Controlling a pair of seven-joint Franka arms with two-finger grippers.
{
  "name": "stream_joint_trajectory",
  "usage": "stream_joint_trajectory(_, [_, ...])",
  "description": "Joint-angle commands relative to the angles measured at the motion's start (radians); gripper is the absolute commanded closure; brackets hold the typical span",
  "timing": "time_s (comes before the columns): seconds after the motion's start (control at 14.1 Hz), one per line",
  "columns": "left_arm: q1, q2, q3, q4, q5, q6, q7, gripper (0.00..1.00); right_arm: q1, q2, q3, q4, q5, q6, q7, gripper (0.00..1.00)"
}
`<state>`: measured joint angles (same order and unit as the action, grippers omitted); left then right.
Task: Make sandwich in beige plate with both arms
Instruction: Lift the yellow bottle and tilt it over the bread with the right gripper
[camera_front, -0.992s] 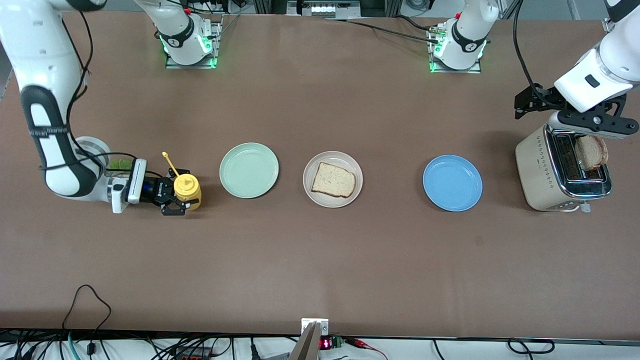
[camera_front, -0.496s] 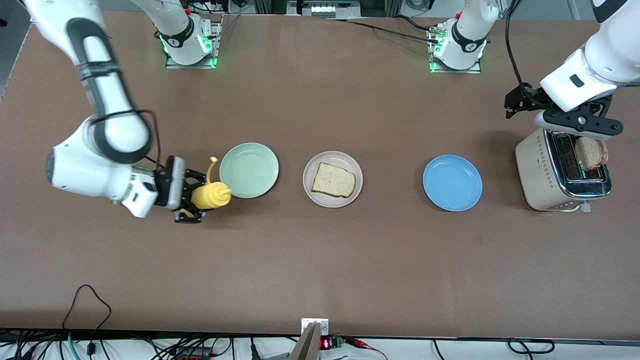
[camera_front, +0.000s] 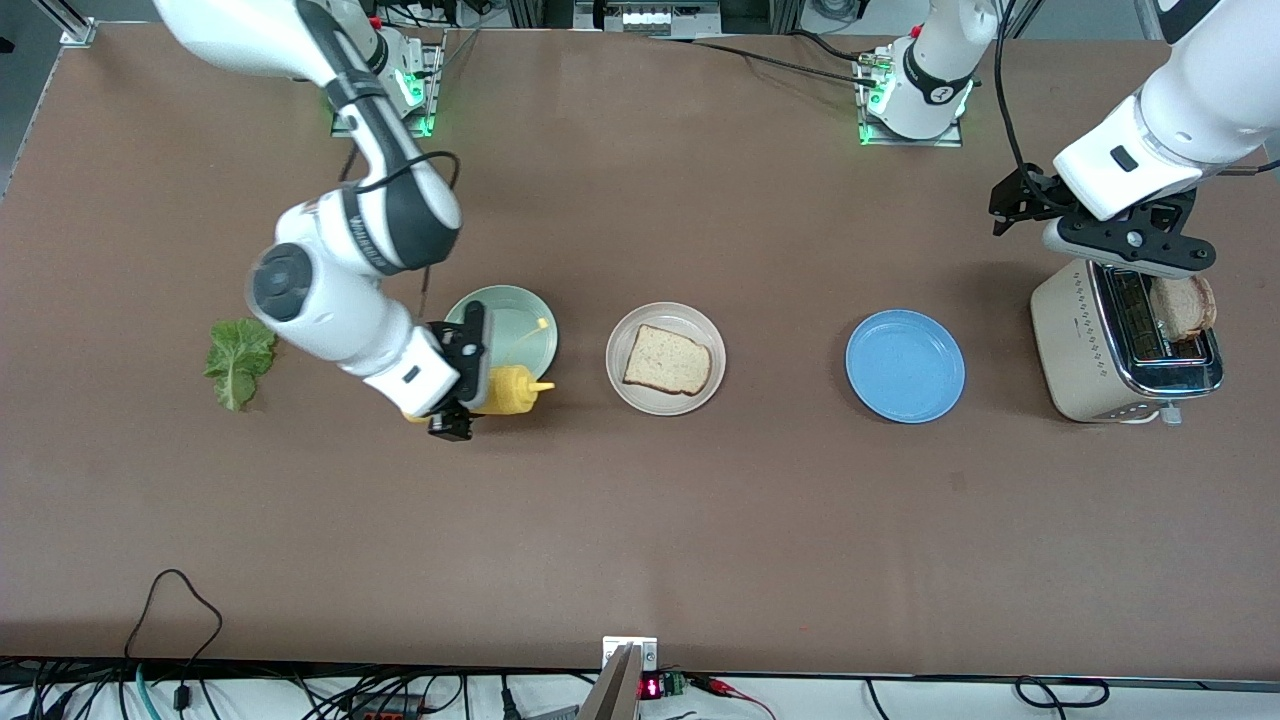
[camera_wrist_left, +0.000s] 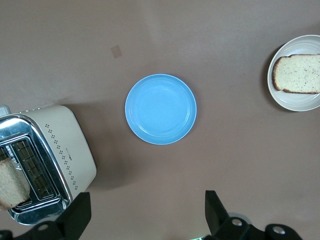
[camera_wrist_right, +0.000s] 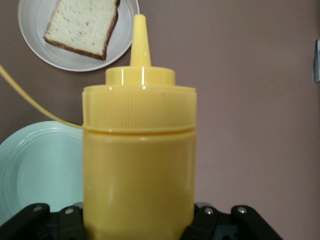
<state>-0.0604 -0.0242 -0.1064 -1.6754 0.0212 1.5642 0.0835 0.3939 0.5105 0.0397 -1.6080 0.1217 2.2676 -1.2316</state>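
Note:
The beige plate (camera_front: 665, 310) sits mid-table with one bread slice (camera_front: 667, 360) on it. My right gripper (camera_front: 478, 392) is shut on a yellow squeeze bottle (camera_front: 512, 390), held sideways over the near rim of the mint-green plate (camera_front: 500, 320), nozzle toward the beige plate. In the right wrist view the bottle (camera_wrist_right: 140, 165) fills the middle, with the beige plate (camera_wrist_right: 122, 47) and its slice (camera_wrist_right: 82, 25) past the nozzle. A lettuce leaf (camera_front: 238, 360) lies toward the right arm's end. My left gripper (camera_front: 1125, 245) hangs open above the toaster (camera_front: 1080, 340), which holds a second slice (camera_front: 1182, 305).
A blue plate (camera_front: 905, 365) lies between the beige plate and the toaster, also seen as the blue plate (camera_wrist_left: 160, 109) in the left wrist view beside the toaster (camera_wrist_left: 60, 145). The bottle's yellow cap strap (camera_front: 535, 328) dangles over the mint-green plate.
My right arm lifted the bottle from beside the lettuce, swung it toward the beige plate and tipped it sideways, uncovering the leaf. My left gripper drifted slightly sideways above the toaster.

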Motion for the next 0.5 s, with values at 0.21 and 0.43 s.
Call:
stream_joint_trajectory(0.21, [-0.002,0.01,-0.013,0.029,0.017,0.001,-0.008,0.0,0.196,0.077,-0.012,0.062,-0.428,-0.01,0.444,0.77])
stream_joint_trajectory(0.43, [-0.002,0.01,-0.018,0.029,0.017,-0.001,-0.008,0.0,0.275,0.123,-0.012,0.079,-0.606,-0.039,0.614,0.77])
